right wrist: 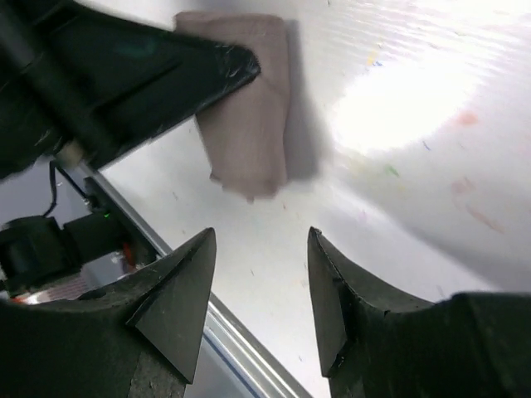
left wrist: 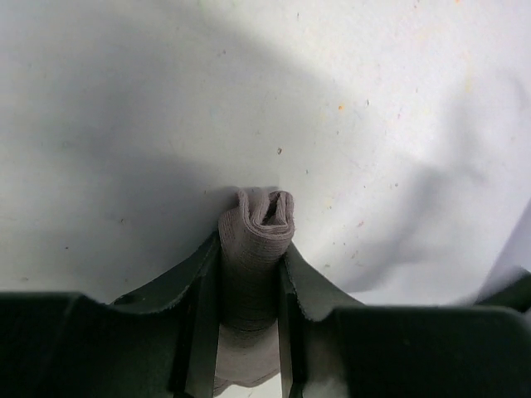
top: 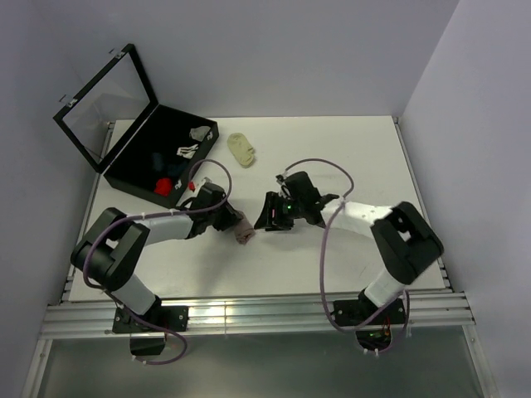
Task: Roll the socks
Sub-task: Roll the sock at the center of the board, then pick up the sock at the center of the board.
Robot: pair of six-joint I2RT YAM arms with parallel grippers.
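L end effector [left wrist: 252, 249] – jaws narrow, clamped on rolled dusty-pink sock [left wrist: 261, 220]. Sock low on worktop [left wrist: 398, 124], approx mid, btwn both arms. R end effector [right wrist: 261, 240] – jaws apart, empty, just beside sock, not touching. Navy sock [top: 157, 157] in open black case [top: 124, 176], back-left corner.

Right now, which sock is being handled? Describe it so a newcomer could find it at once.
On the white table, look near the middle, at the left gripper. It pinches a dusty-pink sock wound into a tight roll. Unlike the pale-yellow sock lying loose farther back, it is rolled and held.
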